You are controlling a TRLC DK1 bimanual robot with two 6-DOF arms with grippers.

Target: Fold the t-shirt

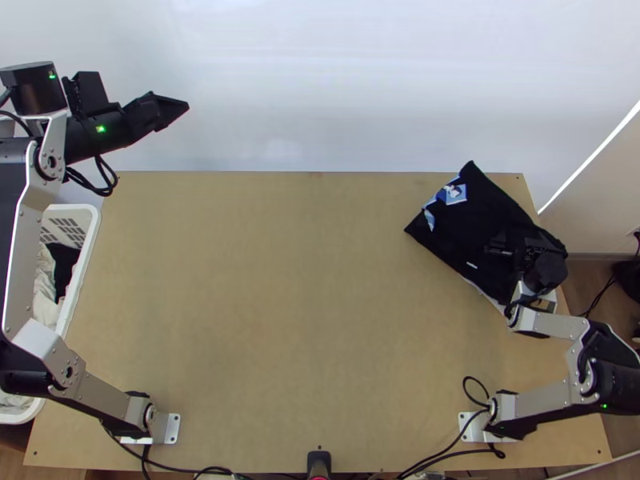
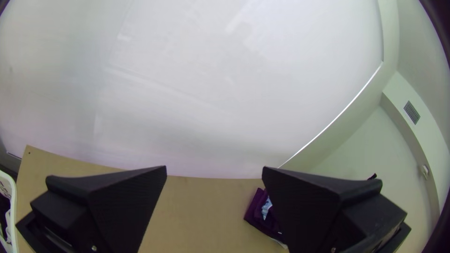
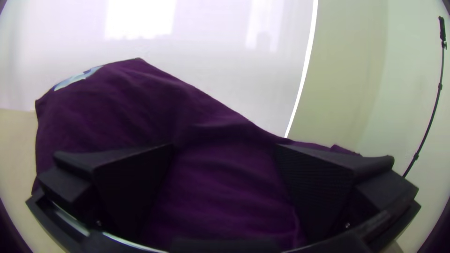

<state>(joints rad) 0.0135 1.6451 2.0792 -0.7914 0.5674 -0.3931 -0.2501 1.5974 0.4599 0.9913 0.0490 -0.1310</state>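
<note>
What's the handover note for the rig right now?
Left gripper: open, holding nothing, beyond the table's far edge at left.
Right gripper: open over the t-shirt; contact unclear.
T-shirt: far right corner of the table, compact, looks at least partly folded, slightly rumpled.
Done: some folding, apparently; exact layers can't be told.
Left: probably check the fold, tidy if needed, clear the right arm.

T-shirt [image 1: 492, 210] on the table's [image 1: 280, 320] far right — basket [image 1: 90, 228] left.
</note>
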